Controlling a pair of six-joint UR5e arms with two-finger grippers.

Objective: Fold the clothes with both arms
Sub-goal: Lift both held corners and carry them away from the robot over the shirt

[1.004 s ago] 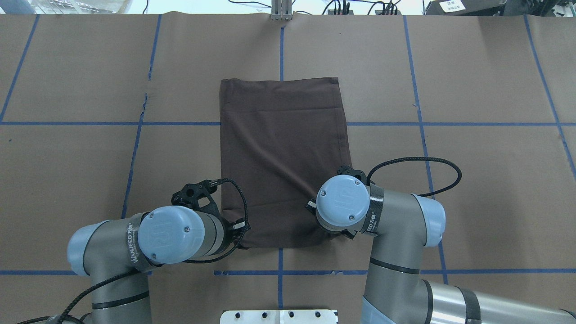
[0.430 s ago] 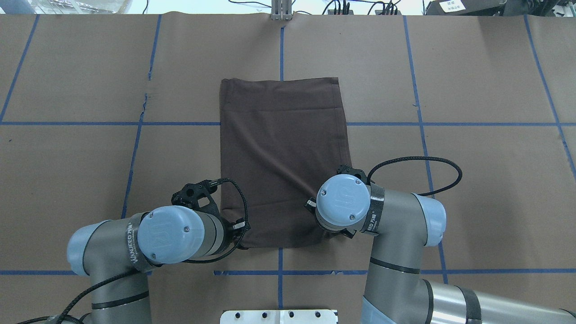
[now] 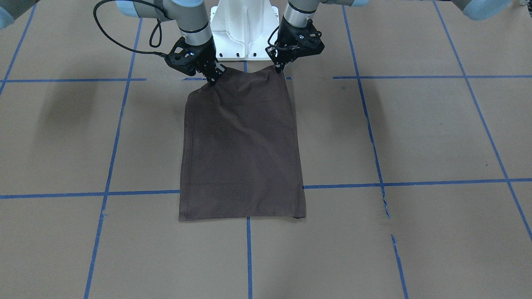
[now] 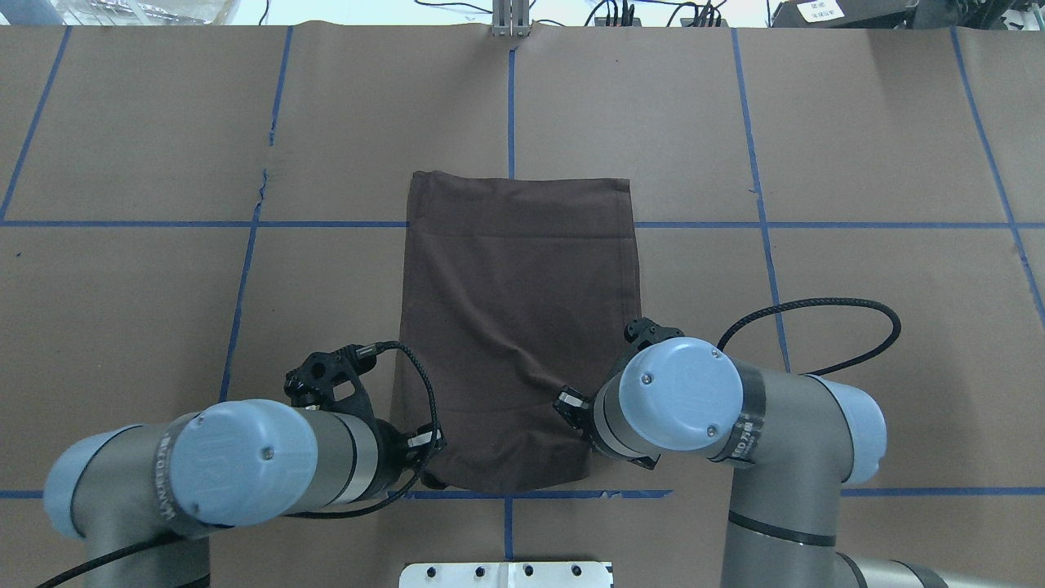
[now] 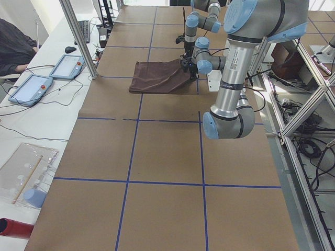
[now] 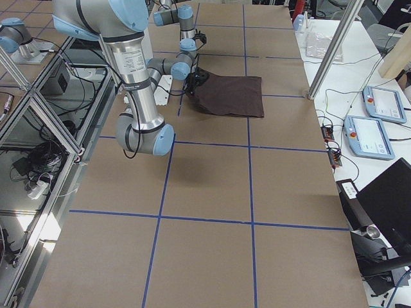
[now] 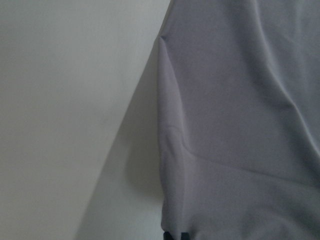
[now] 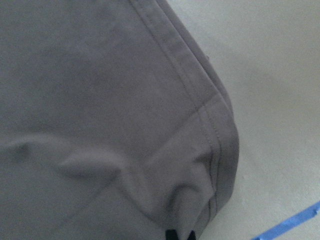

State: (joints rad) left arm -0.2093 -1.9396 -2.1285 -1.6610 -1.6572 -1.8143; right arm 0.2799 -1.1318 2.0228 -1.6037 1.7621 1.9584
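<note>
Across the whole front-facing view the brown surface is crossed by blue tape lines, and the dark T-shirt lies mid-frame as a narrow rectangle, long axis running top to bottom. Both arms enter at the top: the left arm at upper right and the right arm at upper left, either side of the white base. Left claw is pinching the shirt's upper right corner and right claw its upper left corner. Both corners are drawn up off the surface, with the cloth edge sagging slightly between them. Both wrist views show dark fingertips pressed together on fabric at bottom centre. Step in hand looks like dragging the shirt toward the base, just after the grasp. The next move likely calls for raising both corners a little and drawing them slightly up-frame, then opening both claws. Side edges run fairly straight, the left one showing doubled layers. Bare surface surrounds the shirt on the left, right and bottom; only the base sits close, above.
</note>
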